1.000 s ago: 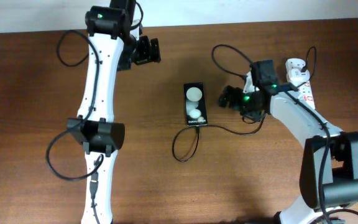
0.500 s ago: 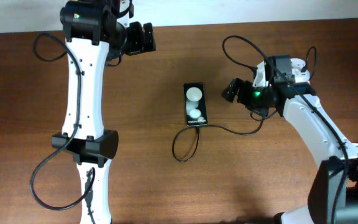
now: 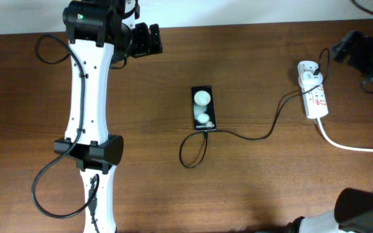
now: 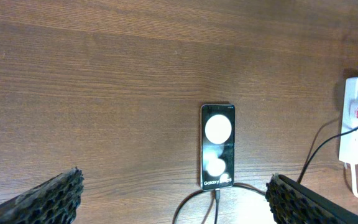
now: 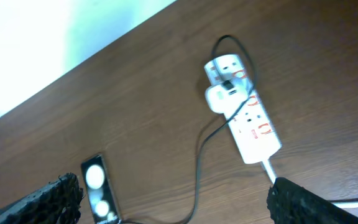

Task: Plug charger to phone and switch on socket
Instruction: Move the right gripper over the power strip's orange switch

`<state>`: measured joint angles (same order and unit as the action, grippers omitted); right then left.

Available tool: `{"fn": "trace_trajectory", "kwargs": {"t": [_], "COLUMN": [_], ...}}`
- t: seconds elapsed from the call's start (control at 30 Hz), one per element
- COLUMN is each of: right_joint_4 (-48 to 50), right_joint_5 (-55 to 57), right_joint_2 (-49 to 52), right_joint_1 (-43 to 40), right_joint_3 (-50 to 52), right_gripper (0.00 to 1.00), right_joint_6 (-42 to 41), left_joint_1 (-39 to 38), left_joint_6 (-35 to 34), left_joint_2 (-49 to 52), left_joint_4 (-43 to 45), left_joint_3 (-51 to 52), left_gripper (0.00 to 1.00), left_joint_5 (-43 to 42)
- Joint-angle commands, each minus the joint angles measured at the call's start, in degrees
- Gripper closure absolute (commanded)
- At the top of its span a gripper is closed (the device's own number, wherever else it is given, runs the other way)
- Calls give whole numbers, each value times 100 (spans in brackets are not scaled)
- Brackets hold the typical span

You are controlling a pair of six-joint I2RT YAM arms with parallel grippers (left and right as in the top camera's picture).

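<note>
1. The left gripper (image 3: 149, 40) is held above the table (image 3: 271, 194) with its fingers (image 4: 48, 198) spread wide apart; nothing is gripped between them.
2. The phone (image 3: 203, 109) is seen ahead of that gripper and well apart from it. It lies flat, screen up, in line with the gap between the fingers in the wrist view.
3. The right gripper (image 3: 345, 48) is likewise held wide apart, and nothing is clasped.
4. The power strip (image 3: 315, 97) is found near the right gripper, ahead of it and below, flat on the table. The phone lies much farther out from this gripper.
5. The charger (image 3: 238, 134) is laid between the two. Its white adapter (image 5: 219, 96) is seated in the strip's end nearer the right gripper.
6. Its thin black cable (image 3: 264, 137) is run from the adapter to the phone's text end, with a loop just past that end. The tip appears to be plugged in there.
7. A thick white cord (image 3: 342, 144) is led from the strip's far end, away from both grippers.
8. Whether the strip is switched on cannot be told — the red marks are too small to read.
</note>
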<state>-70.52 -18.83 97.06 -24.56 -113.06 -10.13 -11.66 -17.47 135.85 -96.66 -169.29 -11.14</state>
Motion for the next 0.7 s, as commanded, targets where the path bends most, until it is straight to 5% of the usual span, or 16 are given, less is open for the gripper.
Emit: {"fn": "trace_trajectory", "kwargs": {"t": [0.0, 0.23, 0.67], "right_joint_4": [-289, -901, -485], "right_joint_5": [-457, -455, -455], "right_joint_2": [669, 2100, 3805], "right_joint_1": [-385, -485, -378], "right_joint_3": [-516, -1974, -1950], "right_gripper": [1, 1, 1], "right_joint_6": [431, 741, 1440], "left_joint_1": [4, 4, 4], "left_joint_6": [107, 107, 107], "left_joint_2": [-116, -116, -116], "left_joint_4": [-4, -4, -4], "left_joint_3": [-52, -52, -52], "left_gripper": [1, 1, 1], "left_joint_5": [-42, -42, -42]}}
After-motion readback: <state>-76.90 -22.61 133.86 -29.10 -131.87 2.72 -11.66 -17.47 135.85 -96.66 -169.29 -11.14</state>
